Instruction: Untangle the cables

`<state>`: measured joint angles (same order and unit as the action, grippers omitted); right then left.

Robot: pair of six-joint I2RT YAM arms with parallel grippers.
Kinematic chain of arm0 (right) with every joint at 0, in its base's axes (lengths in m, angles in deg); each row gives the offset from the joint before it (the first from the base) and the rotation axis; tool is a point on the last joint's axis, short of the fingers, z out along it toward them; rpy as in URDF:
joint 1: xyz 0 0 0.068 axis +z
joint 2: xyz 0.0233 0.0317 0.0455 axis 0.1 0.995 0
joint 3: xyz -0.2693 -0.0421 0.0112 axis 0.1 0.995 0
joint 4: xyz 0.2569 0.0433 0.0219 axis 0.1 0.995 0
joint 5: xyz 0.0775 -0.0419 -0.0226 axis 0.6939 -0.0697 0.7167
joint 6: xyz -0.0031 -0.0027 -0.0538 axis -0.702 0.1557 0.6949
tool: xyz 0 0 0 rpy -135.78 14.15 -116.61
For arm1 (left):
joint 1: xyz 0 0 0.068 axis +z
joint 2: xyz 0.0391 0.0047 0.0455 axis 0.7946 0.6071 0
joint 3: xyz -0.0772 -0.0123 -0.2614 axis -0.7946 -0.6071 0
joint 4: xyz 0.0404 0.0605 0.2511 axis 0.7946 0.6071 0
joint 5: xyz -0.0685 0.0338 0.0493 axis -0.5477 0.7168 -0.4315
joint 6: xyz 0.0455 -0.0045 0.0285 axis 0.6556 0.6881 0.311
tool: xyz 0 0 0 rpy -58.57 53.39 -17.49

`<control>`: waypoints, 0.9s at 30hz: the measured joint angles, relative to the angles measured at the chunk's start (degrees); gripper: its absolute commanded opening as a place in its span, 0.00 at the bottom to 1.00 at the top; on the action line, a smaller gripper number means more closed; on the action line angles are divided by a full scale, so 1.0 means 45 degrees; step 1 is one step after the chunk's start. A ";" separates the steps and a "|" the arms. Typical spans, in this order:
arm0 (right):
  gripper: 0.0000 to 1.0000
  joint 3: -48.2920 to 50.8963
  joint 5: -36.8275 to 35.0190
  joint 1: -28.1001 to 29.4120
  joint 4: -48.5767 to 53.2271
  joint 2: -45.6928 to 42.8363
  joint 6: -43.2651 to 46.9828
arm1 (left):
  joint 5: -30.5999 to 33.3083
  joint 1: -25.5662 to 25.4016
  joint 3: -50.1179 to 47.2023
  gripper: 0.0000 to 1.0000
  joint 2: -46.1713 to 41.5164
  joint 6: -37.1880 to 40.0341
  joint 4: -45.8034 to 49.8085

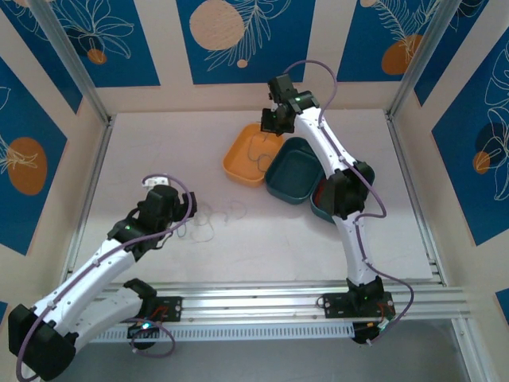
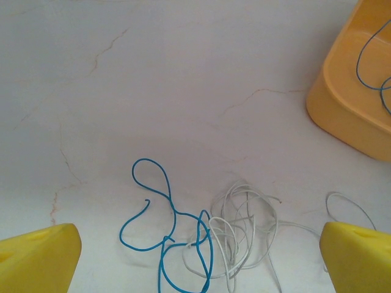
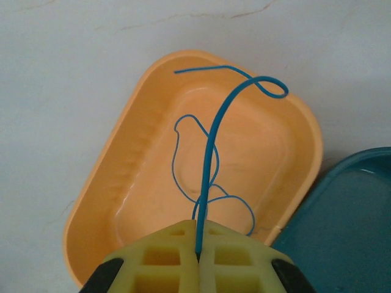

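Surface: pale, faintly veined table (image 1: 238, 255), walled in by blue panels with leaf prints (image 1: 103, 40).
Landmark: orange tray (image 1: 236, 163) toward the far middle of the table.
Teal tray (image 1: 296, 171): up against the orange tray's right side.
Right gripper (image 3: 198, 256): above the orange tray, fingers pinched tight on a blue cable (image 3: 211, 152) that runs out from the pads and curls back on itself over the tray's far rim.
Thin blue loop (image 3: 177, 137): lying inside the orange tray; I cannot tell whether it is the held cable's other end or a second one.
Tangle (image 1: 215, 219): on bare table well apart from the orange tray, toward the left arm; a loose blue cable (image 2: 149, 201) laced into whitish cables (image 2: 244, 226).
Left gripper (image 2: 197, 244): over the tangle, fingers spread wide, holding nothing.
Risk, release: the curled end sits at the orange tray's rim, so letting go here might drop part of it outside.
Risk, pickup: closing on the crossing strands would likely catch blue and whitish together and pull the knot tighter.
Hidden: the tangle's near edge is cut off in the left wrist view; a red patch (image 1: 318, 193) beyond the teal tray, away from the orange tray, is covered by the right arm and unreadable.
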<state>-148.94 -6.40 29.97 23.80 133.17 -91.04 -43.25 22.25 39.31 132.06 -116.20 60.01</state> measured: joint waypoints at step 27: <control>0.44 0.1676 0.0063 0.1175 0.0563 0.0359 0.0063 | -0.0763 0.0170 0.0005 1.00 0.0889 -0.0005 -0.0112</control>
<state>-141.40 -6.12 35.26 26.33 134.79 -90.76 -46.68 23.01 39.34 136.06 -116.22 59.50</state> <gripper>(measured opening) 0.406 0.998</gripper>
